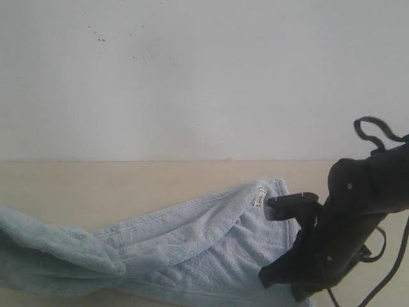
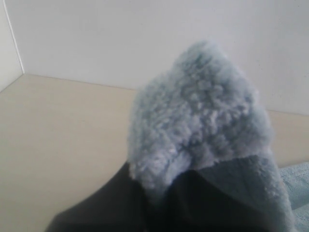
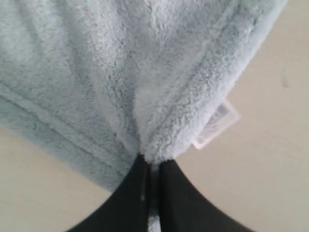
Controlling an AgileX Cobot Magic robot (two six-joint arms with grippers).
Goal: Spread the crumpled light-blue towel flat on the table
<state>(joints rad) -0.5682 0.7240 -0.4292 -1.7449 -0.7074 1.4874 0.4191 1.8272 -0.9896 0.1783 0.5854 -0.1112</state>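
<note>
Towel [image 1: 192,236]: pale-blue fluffy terry with a stitched hem, bunched and creased across near side of smooth beige table [image 1: 128,182]. Left jaws clenched on a fuzzy corner. Right jaws clenched on a hem fold beside white tag [image 3: 217,121], print unreadable. Speckled wall [image 1: 192,77] behind.

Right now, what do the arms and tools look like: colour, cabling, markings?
Right arm: matte black, bulky rounded housings, small pale screw dots, loose black cables looping off it. Right tool: two plain black tapered fingers. Left tool: also black; its arm is out of view. No markings visible.
</note>
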